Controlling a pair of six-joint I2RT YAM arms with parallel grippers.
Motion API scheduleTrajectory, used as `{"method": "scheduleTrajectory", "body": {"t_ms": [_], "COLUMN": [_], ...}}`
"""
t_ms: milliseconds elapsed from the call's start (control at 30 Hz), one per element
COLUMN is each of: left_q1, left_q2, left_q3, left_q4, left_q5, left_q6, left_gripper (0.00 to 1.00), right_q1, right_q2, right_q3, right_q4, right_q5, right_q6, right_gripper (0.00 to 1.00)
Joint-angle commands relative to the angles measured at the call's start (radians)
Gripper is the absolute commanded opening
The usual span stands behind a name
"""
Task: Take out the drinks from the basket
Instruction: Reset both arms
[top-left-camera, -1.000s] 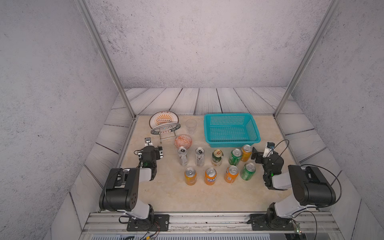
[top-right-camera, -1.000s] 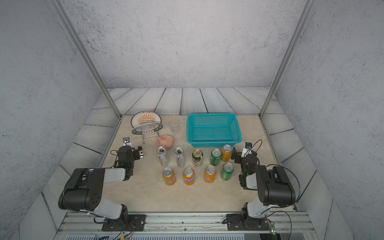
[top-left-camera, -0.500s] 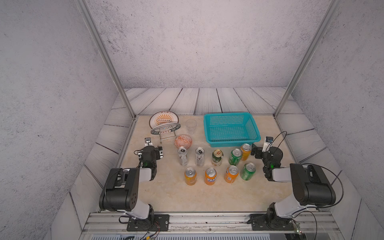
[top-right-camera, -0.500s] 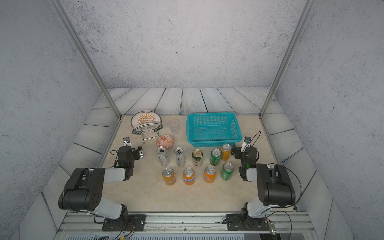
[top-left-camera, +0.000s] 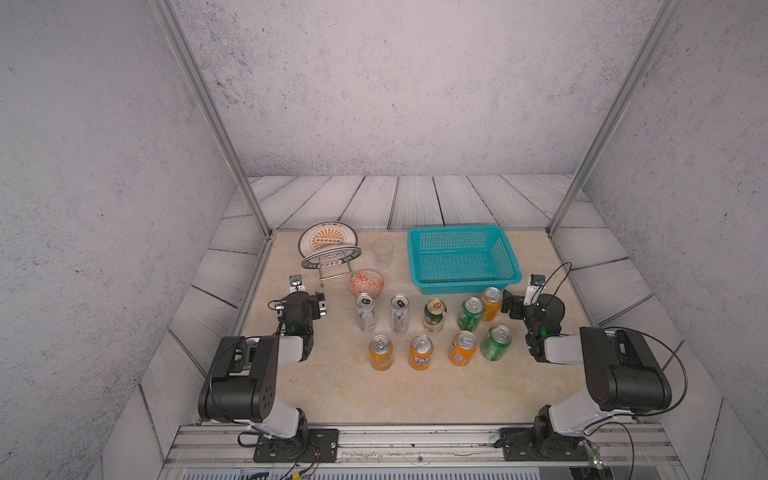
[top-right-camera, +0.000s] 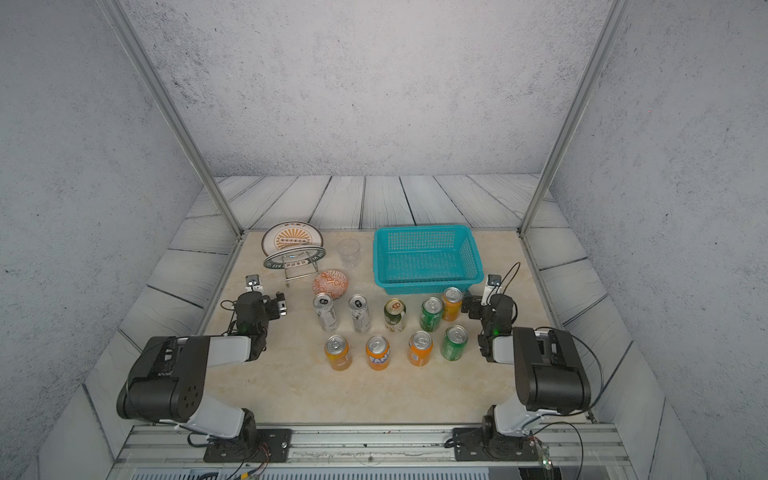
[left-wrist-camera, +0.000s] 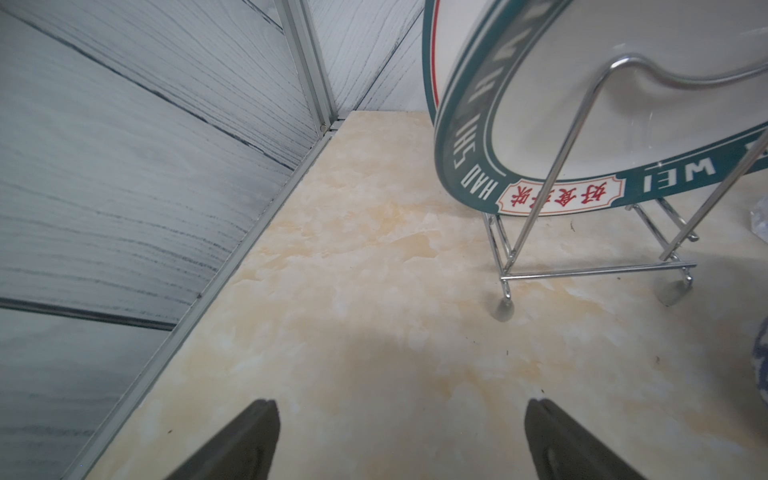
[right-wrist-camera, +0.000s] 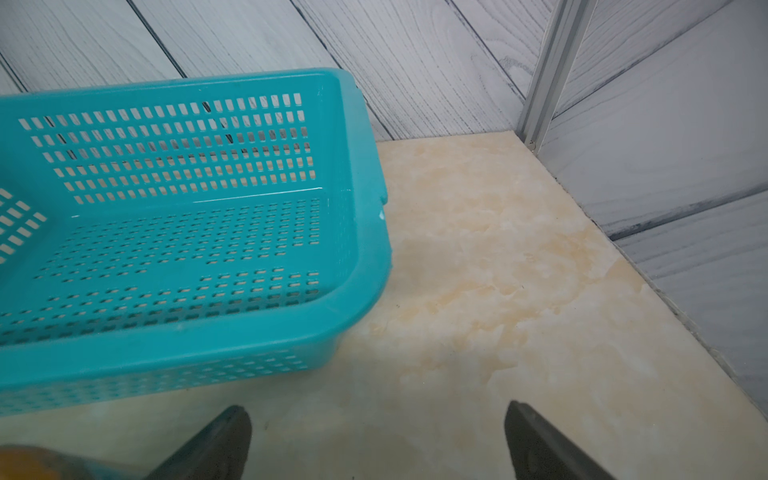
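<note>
The basket (top-left-camera: 465, 279) sits toward the far right corner of the tabletop (top-left-camera: 415, 395), its long axis along the far edge. In both top views and the right wrist view its mesh floor is bare. The drinks (top-left-camera: 434, 316) stand upright in two rows across the middle of the tabletop, between the basket's near wall and the near edge, five in the far row and four in the near one. The right end effector (right-wrist-camera: 376, 409) is the nearer to the basket. It sits low just off the basket's near right corner, jaws spread wide with nothing between them. The orange can (top-left-camera: 492, 303) ending the far row stands just beside it. The left end effector (left-wrist-camera: 401, 403), likewise wide open and empty, faces the plate rack (left-wrist-camera: 598, 270) by the left edge, well apart from the basket. As I judge it, no reach into the basket remains.
</note>
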Motion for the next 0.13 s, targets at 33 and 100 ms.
{"method": "scheduleTrajectory", "body": {"t_ms": [33,100], "left_q1": [0.006,0.005], "left_q2": [0.005,0.002], "left_q3": [0.018,0.014], "left_q4": [0.009,0.013], "left_q5": [0.003,0.004], "left_q6": [0.009,0.011], "left_gripper": [0.99,0.99], "right_q1": [0.007,0.007], "right_q2": [0.004,0.004], "right_q3": [0.012,0.012], "right_q4": [0.005,0.005], "right_q5": [-0.016,-0.016], "right_q6": [-0.003,-0.004], "right_gripper": [1.0,1.0]}}
